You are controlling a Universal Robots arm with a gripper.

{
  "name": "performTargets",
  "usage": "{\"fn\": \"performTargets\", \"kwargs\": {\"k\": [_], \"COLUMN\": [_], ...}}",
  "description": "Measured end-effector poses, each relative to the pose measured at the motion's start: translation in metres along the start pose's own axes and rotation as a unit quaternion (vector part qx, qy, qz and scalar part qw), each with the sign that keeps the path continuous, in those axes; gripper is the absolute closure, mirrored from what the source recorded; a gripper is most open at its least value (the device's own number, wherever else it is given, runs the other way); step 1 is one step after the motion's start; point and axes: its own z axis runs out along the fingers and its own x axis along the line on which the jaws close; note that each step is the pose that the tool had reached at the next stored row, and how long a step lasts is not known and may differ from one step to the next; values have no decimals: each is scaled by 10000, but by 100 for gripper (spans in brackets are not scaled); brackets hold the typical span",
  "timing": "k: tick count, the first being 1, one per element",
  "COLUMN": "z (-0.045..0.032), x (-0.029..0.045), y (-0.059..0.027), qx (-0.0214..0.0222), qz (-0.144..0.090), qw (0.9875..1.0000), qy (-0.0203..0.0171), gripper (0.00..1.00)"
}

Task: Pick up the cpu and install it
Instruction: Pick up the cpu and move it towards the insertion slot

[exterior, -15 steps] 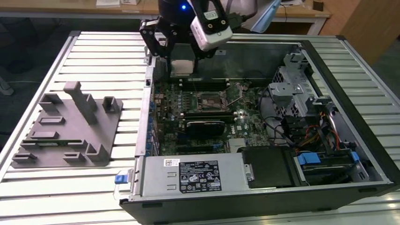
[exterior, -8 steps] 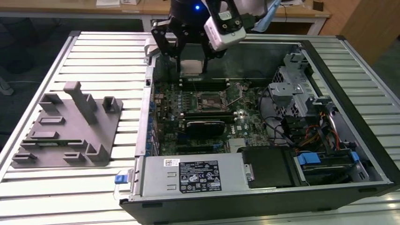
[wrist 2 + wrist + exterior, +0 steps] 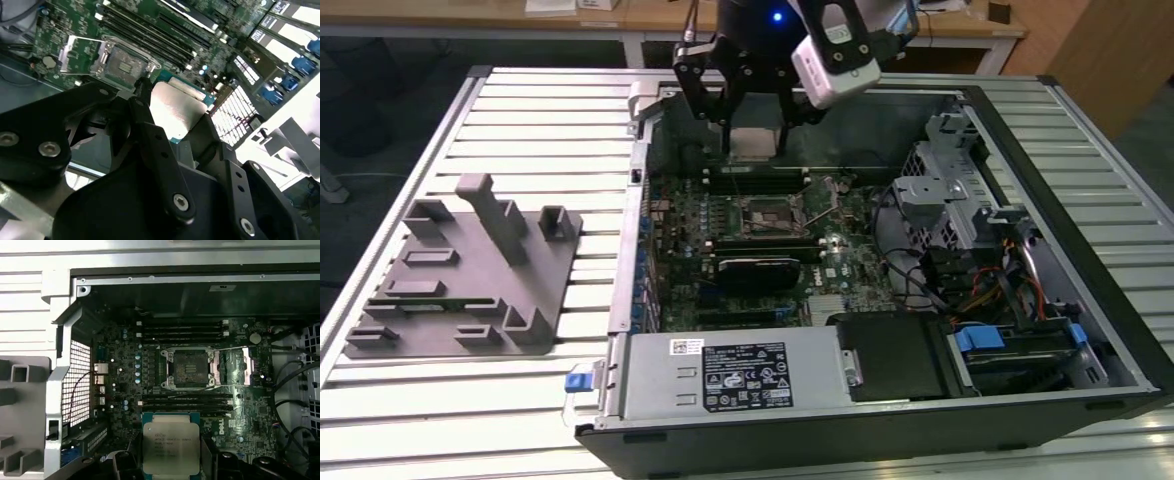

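My gripper [image 3: 754, 140] hangs over the far part of the open computer case, shut on the cpu [image 3: 754, 142]. The cpu is a flat square chip with a silvery top and a greenish rim, seen between the black fingers in both wrist views [image 3: 171, 447] [image 3: 176, 112]. The motherboard socket [image 3: 770, 214] lies below and nearer the case's middle, its metal frame swung open in the first wrist view [image 3: 190, 368]. In the second wrist view the open socket [image 3: 122, 61] sits just beyond the chip. The chip is held above the board, apart from the socket.
The open case [image 3: 987, 110] lies on a slatted metal table [image 3: 520, 100]. A grey fixture [image 3: 467, 275] stands at the exterior view's left. Memory slots [image 3: 761, 180] flank the socket. A drive cage [image 3: 961, 195] and cables [image 3: 987, 290] crowd the exterior view's right; the power supply [image 3: 734, 375] is nearest.
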Motion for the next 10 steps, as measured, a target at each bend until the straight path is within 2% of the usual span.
{"fn": "performTargets", "kwargs": {"k": [10], "z": [-5], "x": [-218], "y": [7], "qx": [0], "qz": [0], "qw": [10000], "qy": [0], "gripper": [45]}}
